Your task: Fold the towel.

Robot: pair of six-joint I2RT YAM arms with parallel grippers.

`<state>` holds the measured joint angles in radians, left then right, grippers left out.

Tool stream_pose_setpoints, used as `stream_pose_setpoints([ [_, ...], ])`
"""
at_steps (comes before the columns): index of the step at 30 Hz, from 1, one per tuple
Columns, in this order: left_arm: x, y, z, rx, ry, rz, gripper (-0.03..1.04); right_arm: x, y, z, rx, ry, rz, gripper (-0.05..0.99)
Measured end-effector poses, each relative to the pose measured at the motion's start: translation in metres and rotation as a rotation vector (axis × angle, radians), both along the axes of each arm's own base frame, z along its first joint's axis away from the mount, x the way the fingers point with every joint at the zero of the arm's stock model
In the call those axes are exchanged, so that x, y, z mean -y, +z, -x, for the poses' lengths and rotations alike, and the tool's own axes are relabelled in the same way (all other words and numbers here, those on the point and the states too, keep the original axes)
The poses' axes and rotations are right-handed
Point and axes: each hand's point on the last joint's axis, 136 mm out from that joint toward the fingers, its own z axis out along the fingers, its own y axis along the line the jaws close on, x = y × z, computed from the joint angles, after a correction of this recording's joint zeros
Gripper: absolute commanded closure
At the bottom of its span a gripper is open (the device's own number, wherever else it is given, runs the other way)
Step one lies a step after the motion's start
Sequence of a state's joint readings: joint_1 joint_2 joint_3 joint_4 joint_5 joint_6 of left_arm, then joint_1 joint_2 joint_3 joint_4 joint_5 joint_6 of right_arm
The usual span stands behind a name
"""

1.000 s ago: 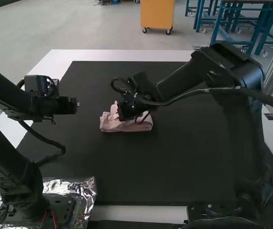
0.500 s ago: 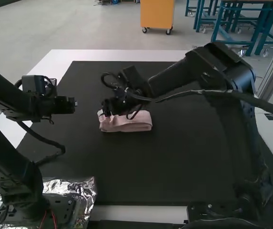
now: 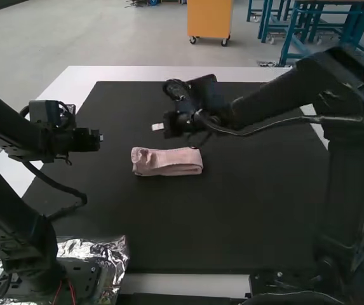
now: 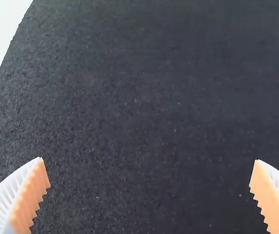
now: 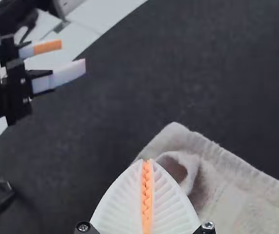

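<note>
The pink towel (image 3: 167, 162) lies as a narrow folded strip near the middle of the black mat, its left end showing a loose fold. My right gripper (image 3: 158, 126) is above and beyond the towel, apart from it in the high view. At the mat's left side, my left gripper (image 3: 100, 138) hangs well away from the cloth. In the left wrist view, the left gripper (image 4: 149, 168) is wide open over bare mat. The right gripper (image 5: 148, 161) has its orange pads pressed together with nothing between them, and the towel (image 5: 244, 195) shows a small curled opening at its end.
The black mat (image 3: 201, 222) covers most of the white table (image 3: 150, 74). A cable loops over the mat's left part beside the left arm. Crinkled foil (image 3: 113, 254) lies around the left arm's base.
The right gripper has left the towel, going left at first and then back to the right and up. The towel's raised part has settled flatter. My left arm stays put.
</note>
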<state>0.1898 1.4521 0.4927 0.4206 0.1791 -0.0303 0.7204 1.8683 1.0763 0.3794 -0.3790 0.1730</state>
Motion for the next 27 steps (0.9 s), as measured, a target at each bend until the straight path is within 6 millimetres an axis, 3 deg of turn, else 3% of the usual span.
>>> stream_pose_setpoints([
  [4, -0.004, 0.000, 0.000, 0.001, 0.019, -0.012, 0.04, 0.006, -0.035, 0.006, -0.040, 0.002, 0.032, 0.96],
  [18, -0.040, 0.008, -0.001, 0.005, 0.198, -0.118, 0.04, -0.003, -0.109, -0.001, -0.076, 0.011, 0.055, 0.96],
  [22, -0.040, 0.021, -0.010, 0.026, 0.213, -0.140, 0.04, -0.008, -0.124, -0.006, -0.079, 0.013, 0.057, 0.96],
  [27, -0.023, 0.035, -0.021, 0.054, 0.211, -0.179, 0.04, -0.016, -0.132, -0.013, -0.077, 0.022, 0.046, 0.96],
])
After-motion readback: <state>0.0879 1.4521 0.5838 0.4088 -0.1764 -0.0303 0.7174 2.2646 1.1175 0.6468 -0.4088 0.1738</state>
